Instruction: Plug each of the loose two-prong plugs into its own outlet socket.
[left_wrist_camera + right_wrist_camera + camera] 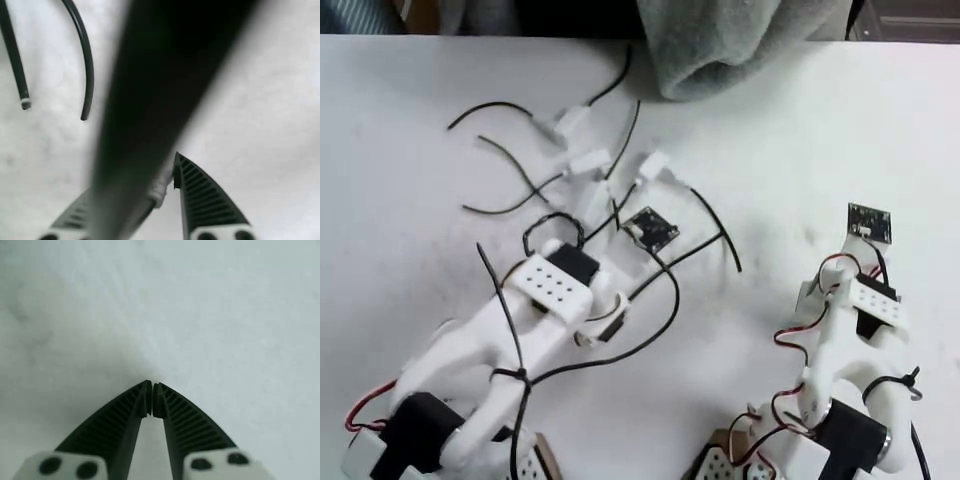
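My left gripper [603, 320] sits low over the table's middle; in the left wrist view its fingers [205, 200] are shut on a small white plug [160, 189], and a blurred black cable [160, 100] crosses close to the lens. The small dark board [651, 228] just beyond it is my left wrist camera's circuit board. Loose white plugs on black wires lie farther back [572, 122], [588, 162], [653, 165]. My right gripper [151, 399] is shut with nothing between its tips. In the high view the dark board by it is my right wrist camera's circuit board [869, 222].
A grey cloth [740, 40] hangs over the table's far edge. Black wires loop around the middle board [672, 300]. Two cut wire ends [22, 102] [85, 115] lie on the white tabletop [790, 150] ahead of my left gripper.
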